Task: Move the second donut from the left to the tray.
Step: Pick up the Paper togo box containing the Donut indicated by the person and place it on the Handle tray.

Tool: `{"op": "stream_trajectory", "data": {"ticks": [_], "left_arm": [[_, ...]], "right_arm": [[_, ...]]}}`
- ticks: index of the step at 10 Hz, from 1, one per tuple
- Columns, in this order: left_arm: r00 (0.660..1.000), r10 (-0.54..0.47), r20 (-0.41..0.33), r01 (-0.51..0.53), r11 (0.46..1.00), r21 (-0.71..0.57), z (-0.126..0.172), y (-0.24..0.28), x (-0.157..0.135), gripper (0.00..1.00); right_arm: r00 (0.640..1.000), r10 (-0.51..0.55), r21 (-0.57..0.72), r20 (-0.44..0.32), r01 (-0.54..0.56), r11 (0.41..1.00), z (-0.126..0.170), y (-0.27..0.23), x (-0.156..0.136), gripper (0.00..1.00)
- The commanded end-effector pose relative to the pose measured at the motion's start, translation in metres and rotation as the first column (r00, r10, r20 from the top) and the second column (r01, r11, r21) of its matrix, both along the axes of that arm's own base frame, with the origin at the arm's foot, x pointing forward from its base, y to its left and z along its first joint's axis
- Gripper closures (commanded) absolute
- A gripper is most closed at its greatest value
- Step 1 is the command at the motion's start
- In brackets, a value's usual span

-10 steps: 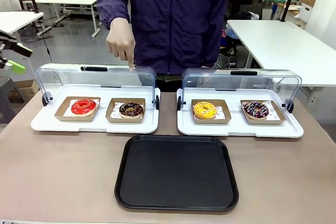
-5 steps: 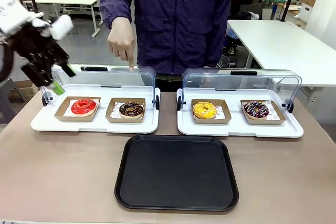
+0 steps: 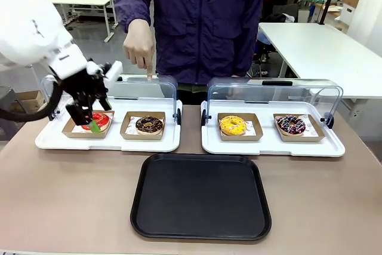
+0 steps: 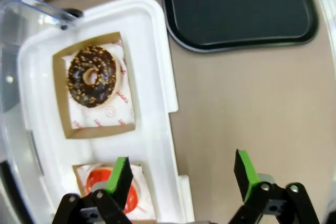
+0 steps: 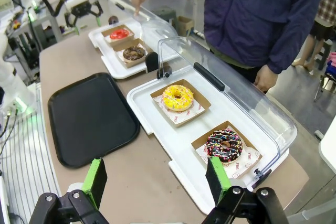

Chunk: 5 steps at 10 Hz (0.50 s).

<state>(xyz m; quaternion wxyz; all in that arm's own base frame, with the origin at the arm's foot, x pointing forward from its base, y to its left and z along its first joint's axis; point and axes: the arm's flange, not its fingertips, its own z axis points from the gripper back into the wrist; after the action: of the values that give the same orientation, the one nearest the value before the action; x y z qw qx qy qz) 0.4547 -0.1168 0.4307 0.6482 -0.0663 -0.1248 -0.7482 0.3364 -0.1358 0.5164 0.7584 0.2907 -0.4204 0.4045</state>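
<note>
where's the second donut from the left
Front view: the donut sits in the left display tray, just right of the red donut, beyond the black tray.

The left gripper [image 3: 88, 119] hovered over the red donut, pointing down, jaws wide apart. The right gripper [image 5: 157, 174] hung high, jaws likewise apart.

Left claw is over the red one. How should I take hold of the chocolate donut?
Probably take the chocolate donut across its outer rim, coming straight down with the left claw open wide. It lies flat in its shallow cardboard tray, so the ring's sides look reachable from above. The raised lid stands only at the rear.
</note>
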Motion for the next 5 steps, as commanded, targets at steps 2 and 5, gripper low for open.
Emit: {"op": "stream_trajectory", "data": {"ticks": [2, 5], "left_arm": [[0.997, 0.041, 0.064, -0.046, 0.995, 0.086, -0.03, -0.028, 0.01, 0.0], [0.999, 0.001, 0.041, -0.003, 0.999, 0.051, -0.027, -0.023, 0.005, 0.0]], "right_arm": [[0.999, 0.01, 0.015, 0.034, -0.01, 1.0, 0.001, -0.001, 0.003, 0.0], [0.999, 0.01, 0.015, 0.034, -0.01, 1.0, 0.001, -0.001, 0.003, 0.0]]}}
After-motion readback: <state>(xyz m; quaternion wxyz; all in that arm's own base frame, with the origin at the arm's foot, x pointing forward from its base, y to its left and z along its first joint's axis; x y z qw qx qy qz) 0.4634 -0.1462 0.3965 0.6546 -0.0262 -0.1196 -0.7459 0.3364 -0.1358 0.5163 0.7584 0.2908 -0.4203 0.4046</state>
